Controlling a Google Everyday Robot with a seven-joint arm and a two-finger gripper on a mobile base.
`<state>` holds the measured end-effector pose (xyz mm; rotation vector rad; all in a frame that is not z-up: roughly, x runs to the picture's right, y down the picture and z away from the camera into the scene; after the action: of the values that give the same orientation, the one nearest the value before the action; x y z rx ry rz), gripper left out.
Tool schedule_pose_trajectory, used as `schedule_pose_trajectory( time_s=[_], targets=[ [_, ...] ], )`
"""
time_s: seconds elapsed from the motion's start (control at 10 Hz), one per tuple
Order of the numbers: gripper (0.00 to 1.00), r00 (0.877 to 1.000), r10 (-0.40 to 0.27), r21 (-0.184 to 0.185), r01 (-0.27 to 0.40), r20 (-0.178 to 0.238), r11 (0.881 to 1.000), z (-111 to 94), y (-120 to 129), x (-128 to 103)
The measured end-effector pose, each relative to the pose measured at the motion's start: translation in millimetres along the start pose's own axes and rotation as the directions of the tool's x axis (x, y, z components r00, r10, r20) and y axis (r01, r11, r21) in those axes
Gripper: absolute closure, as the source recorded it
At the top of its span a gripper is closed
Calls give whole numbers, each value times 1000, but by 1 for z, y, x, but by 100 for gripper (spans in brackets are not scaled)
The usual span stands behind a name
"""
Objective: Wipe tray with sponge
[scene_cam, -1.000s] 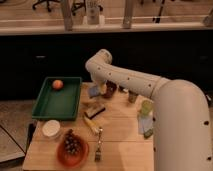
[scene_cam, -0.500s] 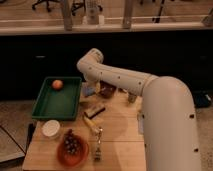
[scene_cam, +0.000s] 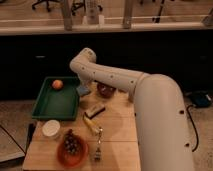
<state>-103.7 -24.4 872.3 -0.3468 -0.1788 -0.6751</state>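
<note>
The dark green tray lies at the table's left side with an orange fruit in its far corner. A small blue-grey sponge hangs at the tray's right rim, near the far end. My gripper comes down from the bent white arm right onto the sponge and is shut on it. The arm hides most of the gripper.
A dark red bowl stands just right of the sponge. In front lie a tan-and-black block and a banana. Nearer still are a white cup, an orange bowl of grapes and a small utensil.
The arm has swung left, and the sponge has travelled with the gripper from the table's middle to the tray's right rim.
</note>
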Motion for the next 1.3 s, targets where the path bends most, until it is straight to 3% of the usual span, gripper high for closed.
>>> schedule_pose_trajectory(
  time_s=[1.3],
  targets=[
    [97, 995, -101, 8, 100, 13, 995, 21, -37, -15]
  ],
)
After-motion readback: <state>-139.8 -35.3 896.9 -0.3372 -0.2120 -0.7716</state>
